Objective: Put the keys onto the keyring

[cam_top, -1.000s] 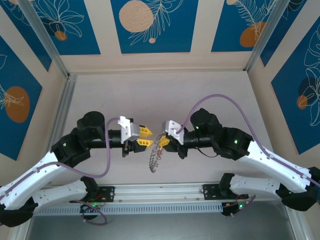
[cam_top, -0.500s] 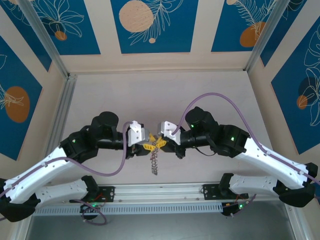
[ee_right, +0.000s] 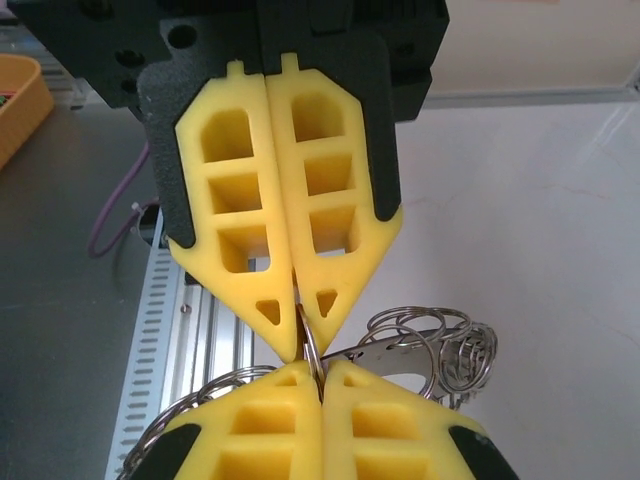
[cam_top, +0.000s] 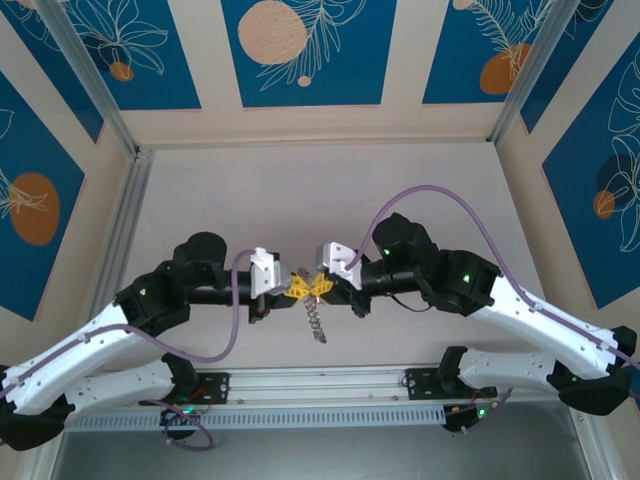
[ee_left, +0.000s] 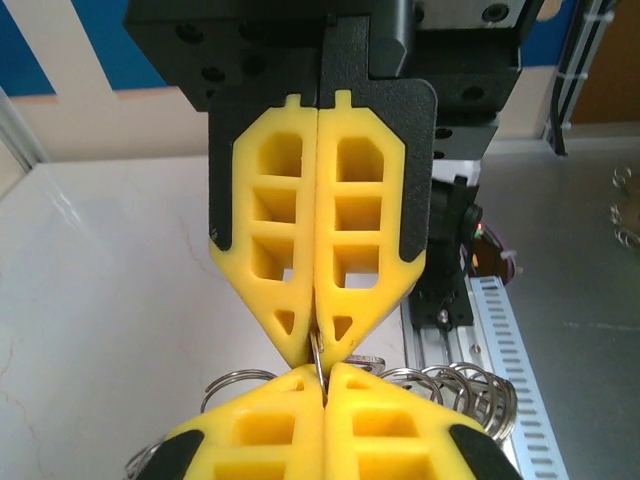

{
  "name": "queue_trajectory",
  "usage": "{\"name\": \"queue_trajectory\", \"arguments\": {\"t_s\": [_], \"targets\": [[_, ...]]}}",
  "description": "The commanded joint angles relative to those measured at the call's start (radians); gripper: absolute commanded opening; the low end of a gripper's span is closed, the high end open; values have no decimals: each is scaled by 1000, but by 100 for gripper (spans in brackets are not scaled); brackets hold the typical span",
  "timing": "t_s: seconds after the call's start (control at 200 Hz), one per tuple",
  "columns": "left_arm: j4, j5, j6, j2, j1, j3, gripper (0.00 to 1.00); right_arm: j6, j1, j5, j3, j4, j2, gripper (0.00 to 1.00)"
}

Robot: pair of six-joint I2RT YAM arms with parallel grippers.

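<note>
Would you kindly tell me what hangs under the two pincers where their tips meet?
A bunch of keys on the keyring dangles below the left pincer and right pincer, both shut on its thin wire. The pinched stretch is hidden between the yellow fingers.

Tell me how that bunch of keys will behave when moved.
Probably floppy: the keys hang limp below the keyring, so they'd likely swing. The thin keyring may twist or slip, pinched only at the tips of the left gripper and right gripper.
</note>
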Motion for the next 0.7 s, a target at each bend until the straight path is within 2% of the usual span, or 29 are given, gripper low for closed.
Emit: {"name": "queue_trajectory", "arguments": {"t_s": [0.0, 0.145, 0.4, 0.565, 0.695], "targets": [[198, 73, -84, -44, -7, -43, 0, 11, 4, -54, -34, 43, -30, 5], [341, 136, -161, -61, -7, -106, 0, 30, 3, -100, -61, 60, -52, 16], [554, 191, -259, -66, -7, -182, 0, 60, 1, -153, -115, 108, -115, 20], [607, 203, -277, -59, -7, -194, 0, 56, 0, -183, -123, 108, -135, 27], [629, 213, -284, -53, -6, -197, 0, 56, -9, -181, -137, 120, -154, 28]]}}
